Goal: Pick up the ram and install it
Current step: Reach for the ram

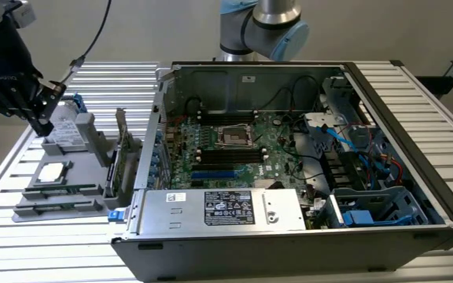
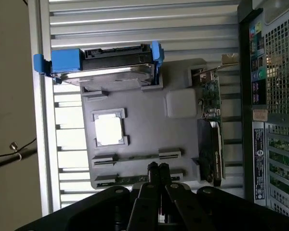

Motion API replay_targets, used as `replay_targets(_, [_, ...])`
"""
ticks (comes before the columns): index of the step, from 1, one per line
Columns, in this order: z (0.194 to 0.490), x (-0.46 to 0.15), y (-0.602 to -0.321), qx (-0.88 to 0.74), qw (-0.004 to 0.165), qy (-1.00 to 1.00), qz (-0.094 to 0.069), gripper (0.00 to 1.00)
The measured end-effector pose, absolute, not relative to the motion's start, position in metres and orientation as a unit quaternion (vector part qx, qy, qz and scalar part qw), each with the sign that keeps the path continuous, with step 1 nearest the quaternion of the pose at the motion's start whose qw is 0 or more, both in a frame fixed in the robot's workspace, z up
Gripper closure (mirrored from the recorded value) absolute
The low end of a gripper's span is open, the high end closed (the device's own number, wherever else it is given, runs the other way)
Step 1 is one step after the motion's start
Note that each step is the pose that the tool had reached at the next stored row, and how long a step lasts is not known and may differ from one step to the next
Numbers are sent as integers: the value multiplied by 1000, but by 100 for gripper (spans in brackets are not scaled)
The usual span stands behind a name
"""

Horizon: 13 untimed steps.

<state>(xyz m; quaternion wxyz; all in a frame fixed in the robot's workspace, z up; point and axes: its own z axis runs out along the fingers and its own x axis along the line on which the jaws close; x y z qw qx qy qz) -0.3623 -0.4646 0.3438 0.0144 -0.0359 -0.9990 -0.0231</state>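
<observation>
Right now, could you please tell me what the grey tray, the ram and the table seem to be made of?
The grey tray looks like matte plastic: even dull grey, no glare. The ram lying in it looks like thin green circuit board, probably fibreglass laminate. The table looks like bare aluminium, or similar metal: silvery ribbed slats with a soft sheen.

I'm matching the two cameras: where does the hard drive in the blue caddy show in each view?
Exterior view: the hard drive sits toward the exterior view's left, at the gray tray's far end.
Wrist view: the hard drive lies across one end of the tray, with blue caddy tabs on both sides.
Shared landmark: the square silver processor, on the tray near the drive.
</observation>
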Motion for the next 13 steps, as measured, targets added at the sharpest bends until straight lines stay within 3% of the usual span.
replay_targets(7, [336,-365,-473,-34,34,-999,-22,90])
replay_targets(13, [334,-366,-473,-28,36,-999,-22,90])
